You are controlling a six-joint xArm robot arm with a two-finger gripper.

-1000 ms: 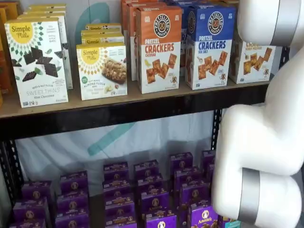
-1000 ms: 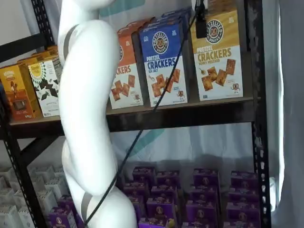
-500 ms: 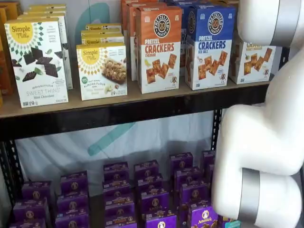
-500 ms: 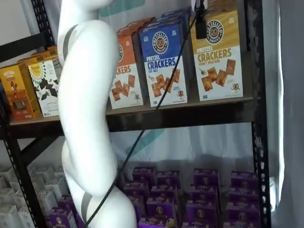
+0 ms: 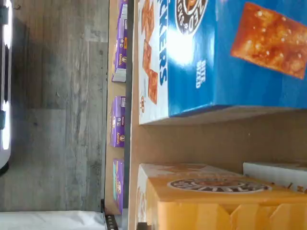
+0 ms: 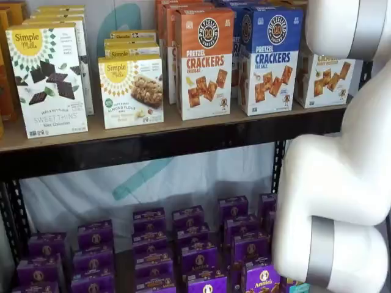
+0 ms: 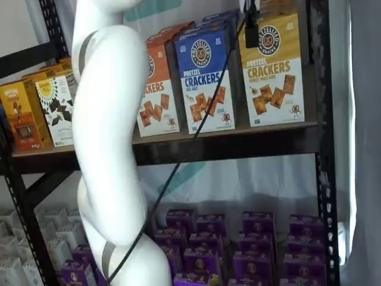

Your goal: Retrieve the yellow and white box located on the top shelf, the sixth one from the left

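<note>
Nothing on the top shelf [image 7: 238, 138] has moved. The gripper [image 7: 252, 27] hangs before the yellow and white box [image 7: 274, 74]; its grip is unclear.

Grey wood-look floor [image 5: 57, 120] — seemingly pale sheeting [image 6: 183, 177] behind.

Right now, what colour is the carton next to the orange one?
Blue, with a white lower front: the Sea Salt carton, clearest in a shelf view.
</note>
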